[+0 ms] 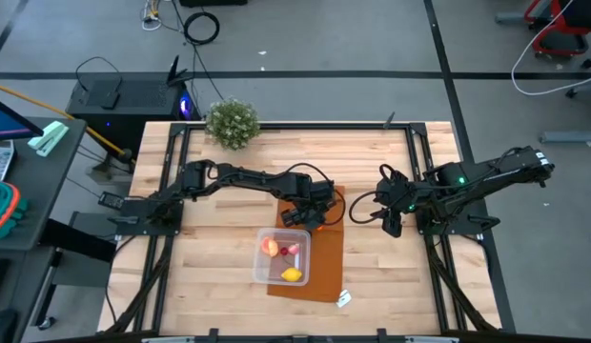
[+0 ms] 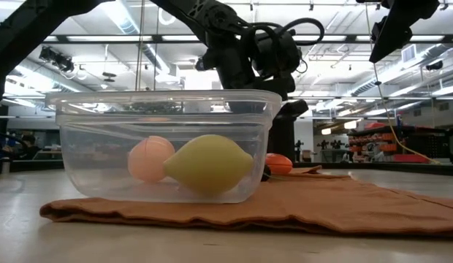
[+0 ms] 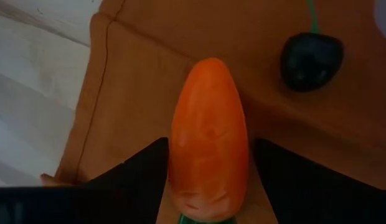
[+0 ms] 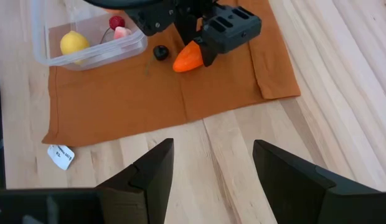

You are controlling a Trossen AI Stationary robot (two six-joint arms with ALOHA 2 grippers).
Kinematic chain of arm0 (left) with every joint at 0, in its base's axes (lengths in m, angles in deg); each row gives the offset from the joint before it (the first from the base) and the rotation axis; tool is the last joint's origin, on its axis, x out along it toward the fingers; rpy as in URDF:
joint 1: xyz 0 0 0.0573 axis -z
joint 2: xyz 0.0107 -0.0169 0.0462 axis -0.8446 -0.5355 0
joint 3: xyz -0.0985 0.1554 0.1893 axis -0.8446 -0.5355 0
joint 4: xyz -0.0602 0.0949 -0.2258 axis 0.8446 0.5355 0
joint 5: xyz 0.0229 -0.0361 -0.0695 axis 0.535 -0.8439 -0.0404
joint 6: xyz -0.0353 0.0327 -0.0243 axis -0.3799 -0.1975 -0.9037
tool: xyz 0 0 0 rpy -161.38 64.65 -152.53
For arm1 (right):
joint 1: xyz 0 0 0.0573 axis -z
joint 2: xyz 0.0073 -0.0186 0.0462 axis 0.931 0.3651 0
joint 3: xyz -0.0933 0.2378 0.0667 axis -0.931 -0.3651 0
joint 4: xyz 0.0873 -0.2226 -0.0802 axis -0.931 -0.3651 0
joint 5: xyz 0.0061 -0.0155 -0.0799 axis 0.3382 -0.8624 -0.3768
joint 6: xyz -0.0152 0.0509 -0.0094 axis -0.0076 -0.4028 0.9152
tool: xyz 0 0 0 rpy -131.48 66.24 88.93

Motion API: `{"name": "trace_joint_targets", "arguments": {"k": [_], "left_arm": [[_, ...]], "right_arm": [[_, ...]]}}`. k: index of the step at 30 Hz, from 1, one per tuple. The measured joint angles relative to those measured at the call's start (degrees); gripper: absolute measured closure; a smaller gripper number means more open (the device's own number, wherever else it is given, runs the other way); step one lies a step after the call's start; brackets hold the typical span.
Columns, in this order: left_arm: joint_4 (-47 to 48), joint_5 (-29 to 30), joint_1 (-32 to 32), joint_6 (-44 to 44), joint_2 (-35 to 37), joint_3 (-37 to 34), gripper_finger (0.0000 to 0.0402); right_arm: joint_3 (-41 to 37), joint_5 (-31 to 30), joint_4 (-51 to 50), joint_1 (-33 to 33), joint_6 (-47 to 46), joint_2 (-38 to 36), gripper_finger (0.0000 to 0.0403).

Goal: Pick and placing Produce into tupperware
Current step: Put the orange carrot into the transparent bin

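The clear tupperware (image 1: 260,250) stands on a brown-orange mat (image 1: 324,272) and holds a yellow lemon (image 1: 292,275), a peach-like fruit (image 1: 270,246) and small red and pink pieces (image 4: 117,22). An orange carrot (image 3: 208,124) lies on the mat just beyond the box, also seen in the right wrist view as the carrot (image 4: 188,57). My left gripper (image 1: 310,217) is down over it, part open around it. A small dark round piece (image 3: 311,59) with a green stem lies on the mat beside the carrot. My right gripper (image 4: 213,149) hangs open over bare wood to the right of the mat. My left gripper has the carrot's thick end (image 3: 180,180) between its two open fingers, one on each side. The fingers come steeply from above. The pointed end sticks out beyond the fingertips (image 3: 149,162). The carrot lies on the mat.
A bushy green potted plant (image 1: 232,122) stands at the table's far edge. A small white tag (image 1: 344,298) lies by the mat's near right corner. Bare wood lies on the left and right of the mat.
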Motion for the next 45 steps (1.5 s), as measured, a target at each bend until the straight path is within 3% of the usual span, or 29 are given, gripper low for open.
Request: {"name": "trace_joint_targets", "arguments": {"k": [16, 24, 32, 38, 45], "left_arm": [[-0.2, 1.8, 0.0, 0.0, 0.0, 0.0, 0.0216], [-0.2, 6.6, 0.0, 1.5, 0.5, 0.2, 0.0200], [8.6, 7.1, 0.5, -3.1, 0.5, 9.9, 0.0218], [16.6, 5.1, 2.0, -8.5, 0.6, 18.2, 0.0201], [25.7, 5.0, 5.2, -15.4, 0.6, 23.0, 0.0216]], "right_arm": [[0.0, 0.0, 0.0, 0.0, 0.0, 0.0, 0.0213], [0.0, 0.1, 0.0, 0.0, 0.0, 0.0, 0.0213], [0.0, 0.1, 0.0, 0.0, 0.0, 0.0, 0.0213], [0.0, 0.2, -0.4, 0.0, 0.2, 0.0, 0.0213], [0.0, 0.2, -0.8, 0.0, 0.8, 0.0, 0.0213]]}}
